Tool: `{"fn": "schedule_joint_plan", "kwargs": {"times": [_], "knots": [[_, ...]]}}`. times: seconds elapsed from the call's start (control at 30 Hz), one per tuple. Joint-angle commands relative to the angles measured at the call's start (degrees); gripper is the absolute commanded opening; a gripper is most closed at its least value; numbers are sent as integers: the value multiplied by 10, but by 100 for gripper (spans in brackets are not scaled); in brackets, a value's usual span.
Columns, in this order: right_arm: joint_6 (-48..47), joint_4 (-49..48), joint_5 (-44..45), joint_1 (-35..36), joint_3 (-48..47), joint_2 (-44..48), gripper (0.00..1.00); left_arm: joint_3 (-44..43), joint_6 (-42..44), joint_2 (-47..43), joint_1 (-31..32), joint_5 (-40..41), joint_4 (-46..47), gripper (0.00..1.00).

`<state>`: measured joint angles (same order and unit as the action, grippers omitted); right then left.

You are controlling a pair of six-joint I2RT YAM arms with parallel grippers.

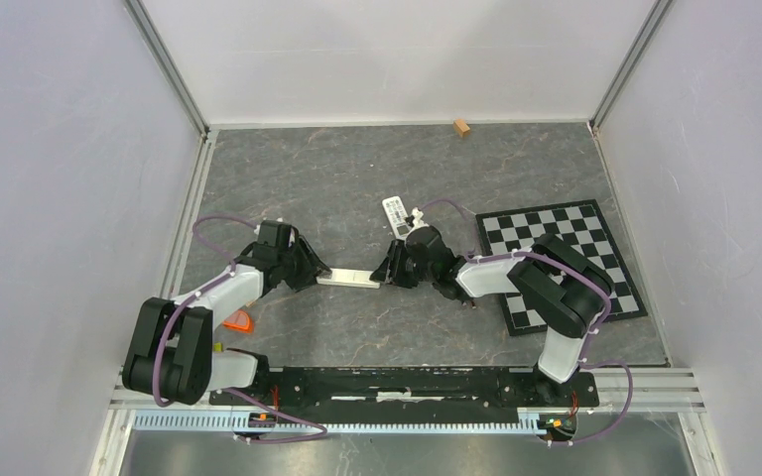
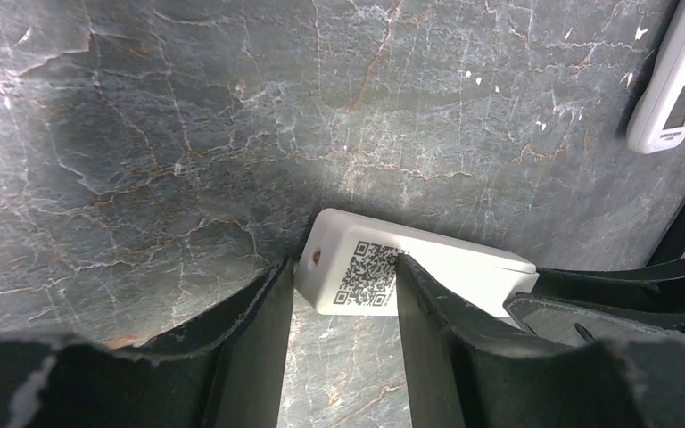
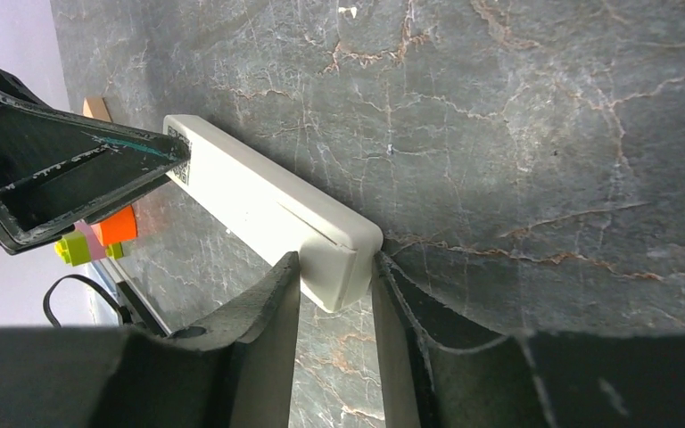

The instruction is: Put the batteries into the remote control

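Note:
The remote control (image 1: 347,279), long, slim and white, hangs between my two grippers with its plain back and a QR sticker showing. My left gripper (image 1: 314,274) is shut on its left end; in the left wrist view the gripper (image 2: 343,265) has one finger at the remote's (image 2: 464,267) corner and the other across the sticker. My right gripper (image 1: 387,270) is shut on the other end; in the right wrist view the gripper (image 3: 336,260) has both fingers pressed on the remote's (image 3: 259,201) sides. No batteries are in view.
A shorter white remote with a display window (image 1: 395,211) lies just behind, also in the left wrist view (image 2: 678,80). A checkerboard mat (image 1: 556,263) lies at the right. A small wooden block (image 1: 462,127) sits at the back wall. An orange piece (image 1: 241,319) is near the left arm.

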<state>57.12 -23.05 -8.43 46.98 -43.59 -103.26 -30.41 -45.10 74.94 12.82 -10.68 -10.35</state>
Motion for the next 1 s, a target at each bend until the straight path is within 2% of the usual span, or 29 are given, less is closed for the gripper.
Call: {"fn": "schedule_joint_plan", "kwargs": {"times": [0.0,0.13,0.27,0.4,0.67,0.97], "knots": [[-12,16,-2,4,1,-21,36,15,-5,-8,2,-25,1,51],[-15,16,10,2,11,-18,23,19,-4,-12,2,-24,1,51],[-15,15,12,-2,23,-15,15,23,-4,-13,2,-23,1,51],[-21,16,9,-2,22,-14,13,25,-5,-13,2,-24,3,50],[-26,22,-1,-1,12,-6,18,30,-11,-17,2,-37,10,50],[1,68,31,33,-16,-17,12,55,-28,-21,3,-71,44,44]]}}
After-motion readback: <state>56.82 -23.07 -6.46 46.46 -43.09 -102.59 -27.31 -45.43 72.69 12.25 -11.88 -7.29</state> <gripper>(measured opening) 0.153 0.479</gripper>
